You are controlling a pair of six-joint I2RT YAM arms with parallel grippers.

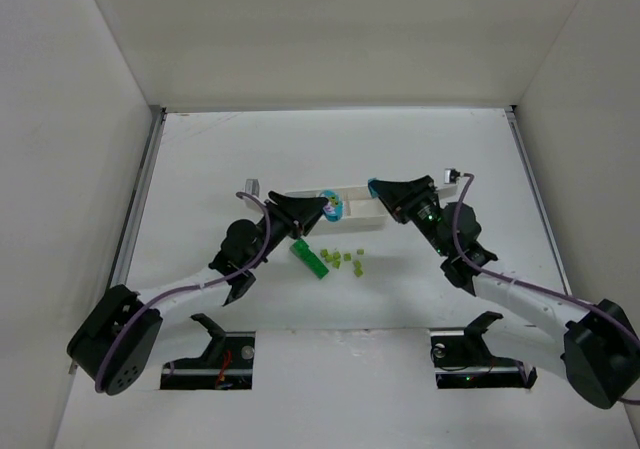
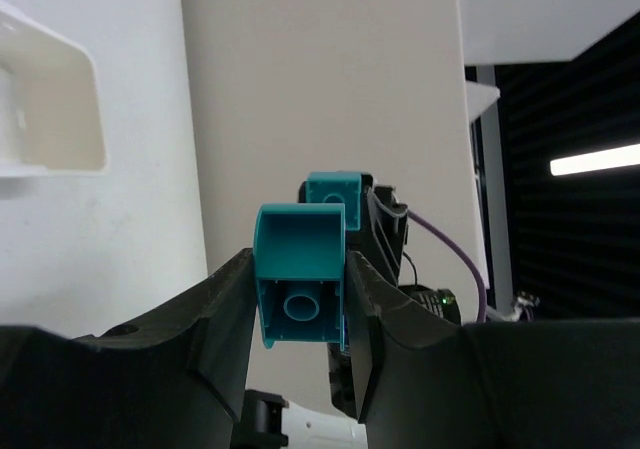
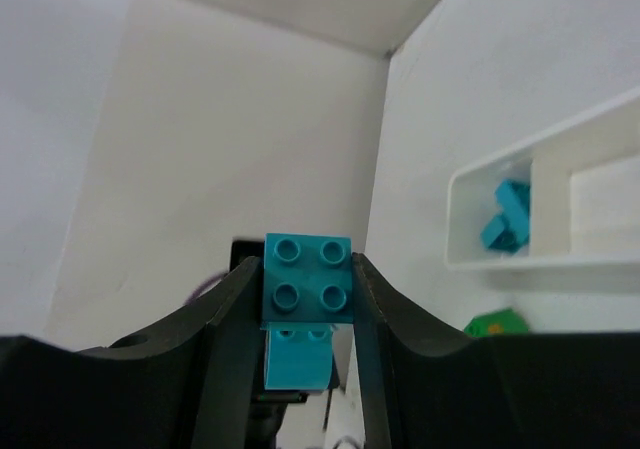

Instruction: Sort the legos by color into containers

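Observation:
My left gripper (image 1: 325, 209) is shut on a cyan-blue brick (image 2: 300, 289) and holds it over the left part of the white tray (image 1: 360, 216). My right gripper (image 1: 379, 190) is shut on a second cyan-blue brick (image 3: 308, 281), studs toward the camera, at the tray's right end. The two held bricks face each other, apart. More cyan bricks (image 3: 505, 219) lie in an end compartment of the tray (image 3: 590, 259). A long green brick (image 1: 309, 260) and several tiny yellow-green pieces (image 1: 341, 259) lie on the table in front of the tray.
White enclosure walls stand at the left, right and back. Both arms reach inward toward the middle of the table. The green brick also shows in the right wrist view (image 3: 495, 322), below the tray.

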